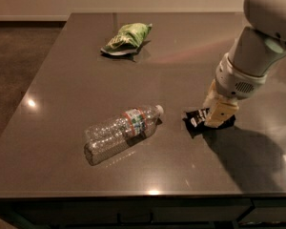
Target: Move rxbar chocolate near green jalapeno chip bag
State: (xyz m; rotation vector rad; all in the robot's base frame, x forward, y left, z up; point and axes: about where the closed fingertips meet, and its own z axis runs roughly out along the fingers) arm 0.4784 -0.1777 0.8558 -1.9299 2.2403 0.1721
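Observation:
The rxbar chocolate [196, 120], a small flat black wrapper with white lettering, lies on the dark table at the right. My gripper [220, 114] is down on the bar's right part and hides it; only the bar's left end and a bit of its right end show. The green jalapeno chip bag [125, 38], wrinkled and light green, lies at the far side of the table, well away from the bar and up to its left.
A clear plastic bottle [122, 132] with a red-and-green label lies on its side left of the bar, cap towards it. The table's [62, 89] front edge runs close below, its left edge beside a brown floor. My arm casts a shadow at the right front.

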